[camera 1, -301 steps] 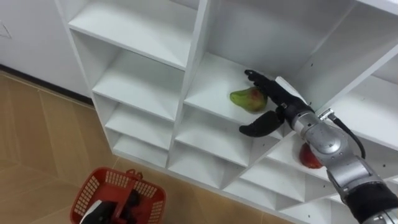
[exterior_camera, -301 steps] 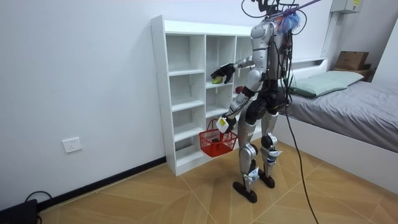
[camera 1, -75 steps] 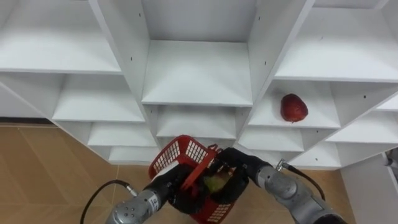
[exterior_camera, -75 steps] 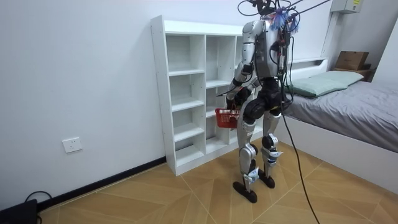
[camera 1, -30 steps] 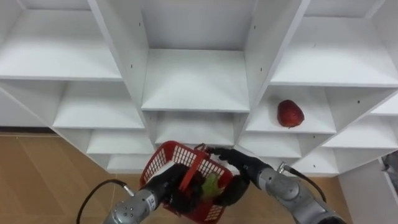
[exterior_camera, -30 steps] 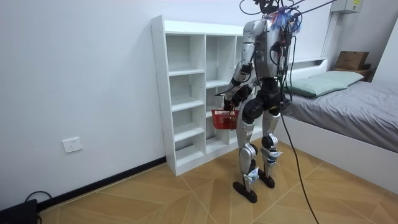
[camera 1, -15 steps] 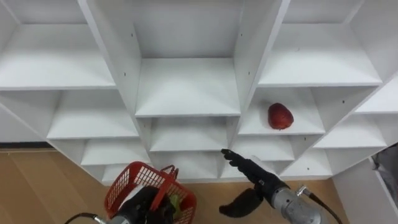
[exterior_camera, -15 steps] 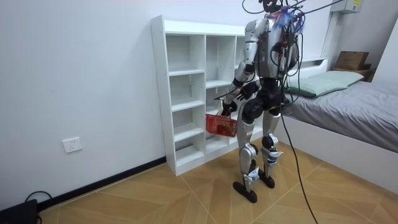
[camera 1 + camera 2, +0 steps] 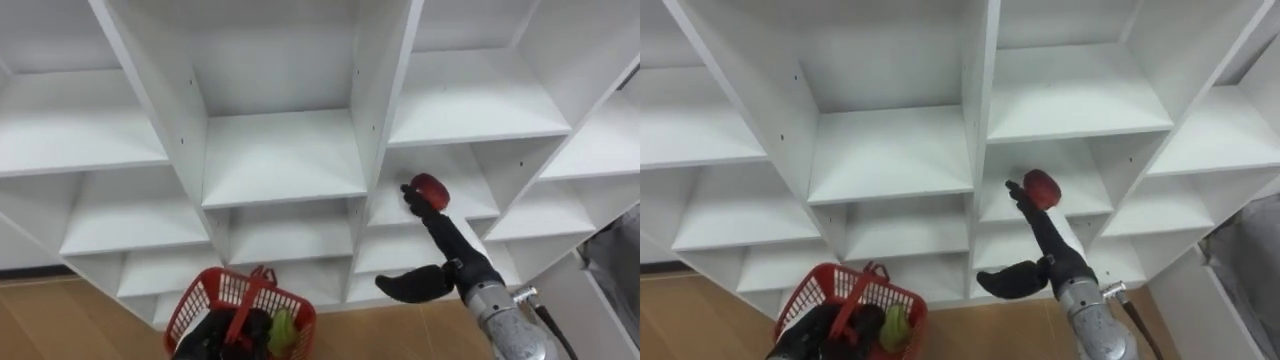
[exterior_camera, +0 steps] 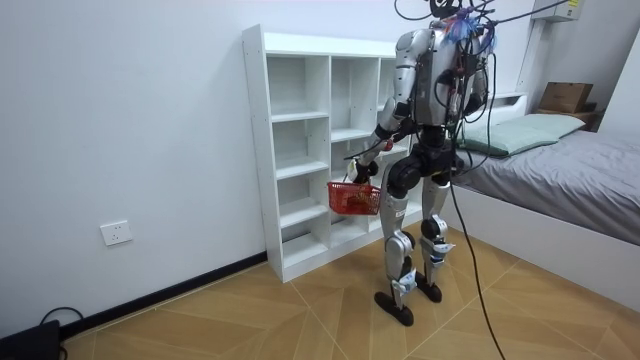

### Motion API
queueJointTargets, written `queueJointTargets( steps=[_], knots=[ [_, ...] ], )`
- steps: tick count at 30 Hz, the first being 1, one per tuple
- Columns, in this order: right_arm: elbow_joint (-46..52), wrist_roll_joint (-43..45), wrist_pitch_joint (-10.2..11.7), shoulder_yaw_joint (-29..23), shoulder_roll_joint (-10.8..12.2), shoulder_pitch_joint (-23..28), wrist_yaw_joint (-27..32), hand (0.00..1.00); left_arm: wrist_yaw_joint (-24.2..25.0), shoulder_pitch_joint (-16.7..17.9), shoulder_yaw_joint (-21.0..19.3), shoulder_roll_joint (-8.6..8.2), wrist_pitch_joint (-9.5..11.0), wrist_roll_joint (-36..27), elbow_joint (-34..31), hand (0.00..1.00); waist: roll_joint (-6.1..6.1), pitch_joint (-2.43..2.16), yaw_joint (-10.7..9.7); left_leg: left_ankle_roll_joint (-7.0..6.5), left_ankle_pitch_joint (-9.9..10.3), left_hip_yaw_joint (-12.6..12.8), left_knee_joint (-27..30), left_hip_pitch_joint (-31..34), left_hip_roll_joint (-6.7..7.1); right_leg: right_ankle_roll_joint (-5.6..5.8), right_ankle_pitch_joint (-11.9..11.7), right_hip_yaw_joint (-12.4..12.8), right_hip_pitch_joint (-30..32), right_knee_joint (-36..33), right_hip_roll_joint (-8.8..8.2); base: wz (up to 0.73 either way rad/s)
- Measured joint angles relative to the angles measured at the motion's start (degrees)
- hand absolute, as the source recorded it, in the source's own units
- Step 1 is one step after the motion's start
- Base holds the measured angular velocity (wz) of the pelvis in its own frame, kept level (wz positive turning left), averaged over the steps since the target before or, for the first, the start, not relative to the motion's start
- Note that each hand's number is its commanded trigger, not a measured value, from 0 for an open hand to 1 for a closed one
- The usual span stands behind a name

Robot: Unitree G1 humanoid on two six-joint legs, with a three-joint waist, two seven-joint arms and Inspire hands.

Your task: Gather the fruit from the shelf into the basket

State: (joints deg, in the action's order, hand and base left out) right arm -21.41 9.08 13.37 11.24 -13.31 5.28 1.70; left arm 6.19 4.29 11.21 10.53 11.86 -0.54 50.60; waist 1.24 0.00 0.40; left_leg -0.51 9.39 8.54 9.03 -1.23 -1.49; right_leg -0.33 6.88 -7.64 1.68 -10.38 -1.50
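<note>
closet [image 9: 280, 150]: white cubby unit, robot stands right in front of it
basket [image 9: 215, 295]: red, hangs low on the left, below the shelves
right hand [image 9: 452, 262]: fingers straight, reaching into a right-side cubby, tips at the red fruit, thumb spread wide
left hand [image 9: 215, 338]: curled round the basket handle afaict
red fruit [image 9: 432, 188]: sits on its shelf, not gripped
green fruit [image 9: 281, 330]: inside the basket

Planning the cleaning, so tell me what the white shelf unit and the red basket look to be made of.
The white shelf unit is probably laminated or painted board with a smooth matte finish: flat panels, small peg holes in the uprights. The red basket looks like moulded plastic, slightly glossy: an open lattice wall and a thin handle.
</note>
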Motion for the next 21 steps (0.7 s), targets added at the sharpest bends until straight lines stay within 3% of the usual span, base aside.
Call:
queueJointTargets(
  steps=[7,21],
  knots=[
    [0.2,-0.1,0.0,-1.3,0.0,0.4,3.1,0.00,-1.0,0.7,-2.3,-0.01,-0.2,0.0,-1.4,1.00,0.27,0.31,-0.1,0.01,0.0,0.0,-0.4,-0.5,0.03,0.09,-0.1,-0.2,-0.6,0.7,0.02,0.00],
    [1.5,-2.3,0.1,-1.5,0.0,0.6,10.1,0.00,-1.8,4.2,-3.0,0.04,-0.3,0.2,-10.6,1.00,0.69,0.36,0.0,0.08,0.1,0.0,-1.3,-2.5,0.05,0.24,-0.1,-0.4,-2.6,1.7,0.15,0.00]
  ],
)
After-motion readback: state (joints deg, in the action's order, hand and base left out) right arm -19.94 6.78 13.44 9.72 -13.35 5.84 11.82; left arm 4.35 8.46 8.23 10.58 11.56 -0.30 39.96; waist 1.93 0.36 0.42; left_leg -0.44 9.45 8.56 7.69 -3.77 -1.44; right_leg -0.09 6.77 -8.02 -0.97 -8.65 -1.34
